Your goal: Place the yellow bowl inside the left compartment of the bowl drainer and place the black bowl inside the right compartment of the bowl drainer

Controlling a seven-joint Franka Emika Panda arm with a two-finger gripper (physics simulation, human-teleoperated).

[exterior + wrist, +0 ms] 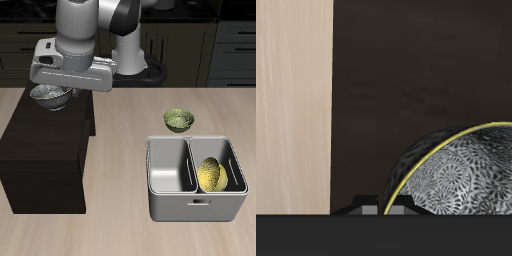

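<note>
Drainer (196,205) sits nearest the table's front edge, and the yellow bowl (210,174) is already in one of its wells, standing tilted on edge against the wall instead of lying flat, so that half looks done. The other well is bare grey metal, waiting for the black bowl. Just behind the drainer an olive bowl (178,120) sits on the table, and it's right on the route across, so a low carry could clip it. Farther back, the black bowl (50,96) sits on top of a dark cabinet (45,150), close to the cabinet's back edge, with the gripper (66,88) right over it. In the wrist view the bowl (461,170) fills one part of the frame with its rim right up against the fingertips (361,203), but honestly I can't tell whether the jaws are parted or pinched on the rim; the arm's body hides them from outside. Biggest worry, I think: a pinch on that thin curved rim is a shallow hold, so the bowl may swing or slip out mid-lift, or get nudged off the cabinet. Also, dropping it in tilted could leave it jammed on the middle wall.
</note>
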